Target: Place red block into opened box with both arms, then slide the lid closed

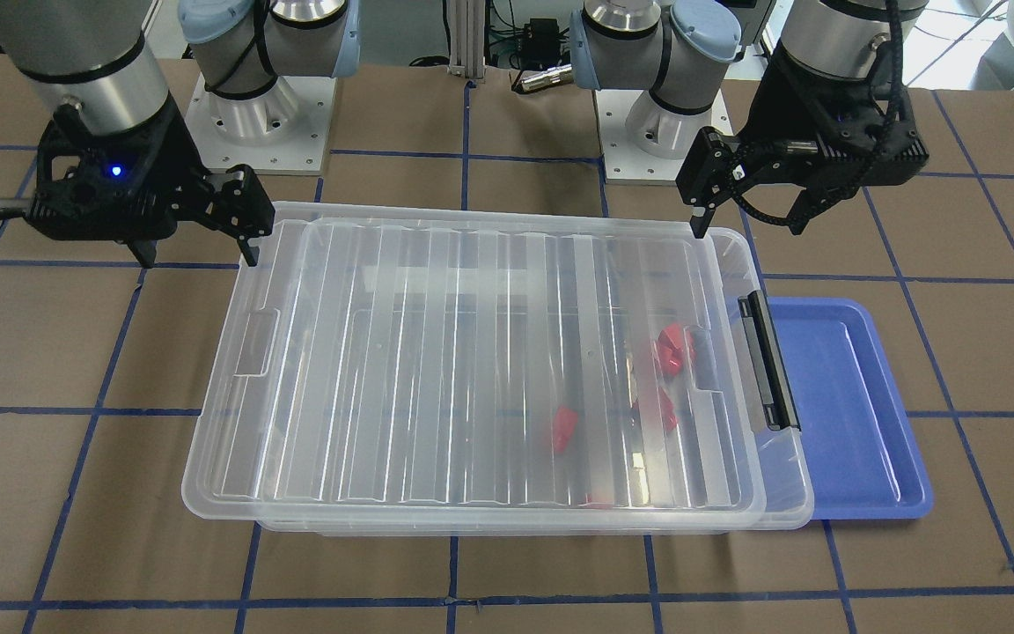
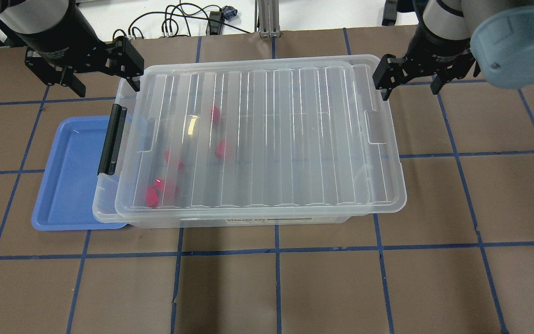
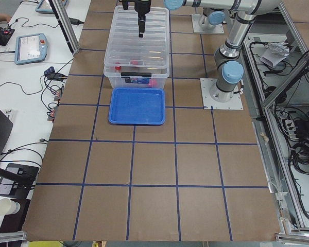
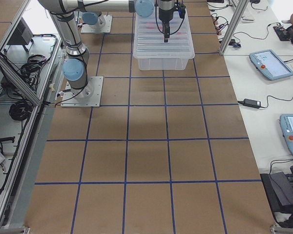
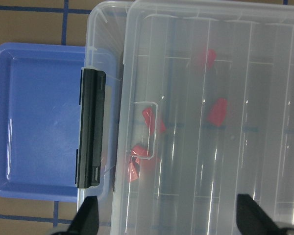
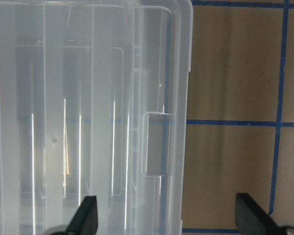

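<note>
The clear box (image 2: 104,204) stands mid-table with the ribbed clear lid (image 2: 271,134) lying on top, shifted slightly away from the black latch (image 2: 111,139), so a narrow strip of rim shows at that end. Several red blocks lie inside near the latch end, seen through the lid, among them one red block (image 2: 223,148) and another (image 5: 218,111). My left gripper (image 2: 102,76) hovers open above the middle of the latch end, holding nothing. My right gripper (image 2: 410,83) hovers open above the middle of the opposite end, also holding nothing. Both wrist views show the fingertips (image 6: 88,218) wide apart.
A blue tray (image 2: 67,176) lies flat against the latch end of the box, partly under it. The arm bases (image 1: 256,114) stand behind the box. The table is brown with a blue tape grid; desks with cables and tablets (image 3: 31,47) flank it.
</note>
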